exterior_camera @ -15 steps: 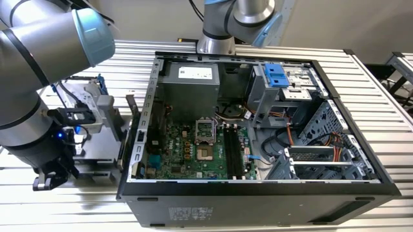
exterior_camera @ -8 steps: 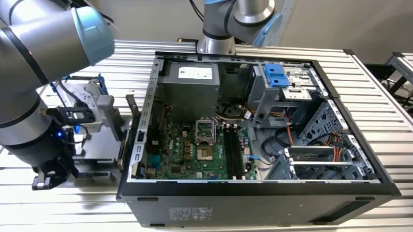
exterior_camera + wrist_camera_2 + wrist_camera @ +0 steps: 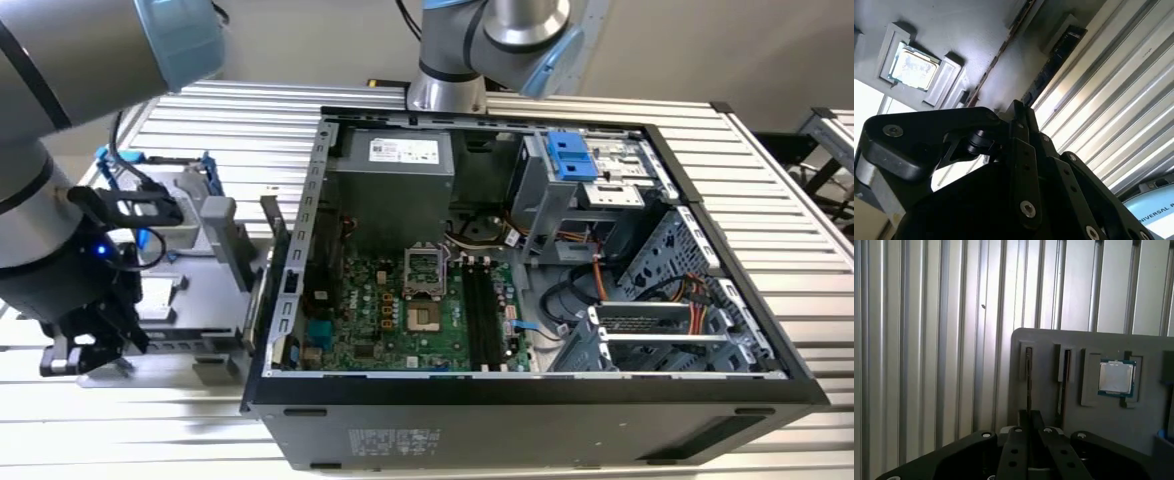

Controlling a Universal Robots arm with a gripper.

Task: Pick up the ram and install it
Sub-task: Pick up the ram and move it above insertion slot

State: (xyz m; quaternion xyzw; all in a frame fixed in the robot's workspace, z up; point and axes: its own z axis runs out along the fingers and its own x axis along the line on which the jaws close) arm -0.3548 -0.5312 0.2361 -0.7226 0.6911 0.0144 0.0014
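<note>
Gripper (image 3: pixel 87 355) low at exterior view's left, over grey tray (image 3: pixel 200 250); tray just beside open case (image 3: pixel 534 400). Fingers (image 3: pixel 1024 422) pressed together, pinching ram (image 3: pixel 1028 375) at its near end, seen in both wrist views (image 3: pixel 1054 65). Ram thin, standing on edge, raised just above narrow slot close to tray border next to ribbed table (image 3: pixel 929 340). Second slot (image 3: pixel 1064 372) just beside it, then chip (image 3: pixel 1116 377) flat in square pocket. Long black slots (image 3: pixel 487 310) on board inside case, near centre of exterior view, well apart from gripper.
</note>
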